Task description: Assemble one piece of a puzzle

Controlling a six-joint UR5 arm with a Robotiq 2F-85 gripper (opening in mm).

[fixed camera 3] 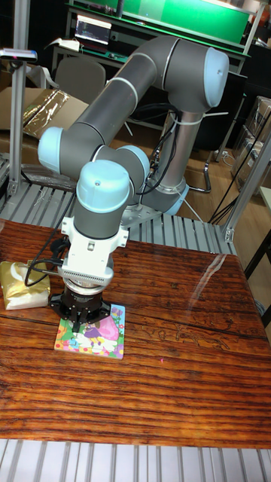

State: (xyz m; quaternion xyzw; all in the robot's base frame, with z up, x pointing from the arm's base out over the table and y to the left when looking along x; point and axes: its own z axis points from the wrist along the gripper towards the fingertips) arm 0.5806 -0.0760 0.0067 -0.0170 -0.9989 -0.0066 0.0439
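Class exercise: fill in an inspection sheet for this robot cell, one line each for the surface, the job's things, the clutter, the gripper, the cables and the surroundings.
Surface: glossy dark wooden table with light glare, set on a ribbed metal base.
Job's things: colourful puzzle board lies flat near the table's left side; a separate loose piece cannot be made out.
Clutter: pale yellow-white bag at the left edge.
Gripper: gripper points straight down onto the puzzle board; fingers hidden, so open or shut cannot be told.
Cables: black cable loops from the wrist toward the bag.
Surroundings: cardboard box and chair behind, green-topped bench at the back.
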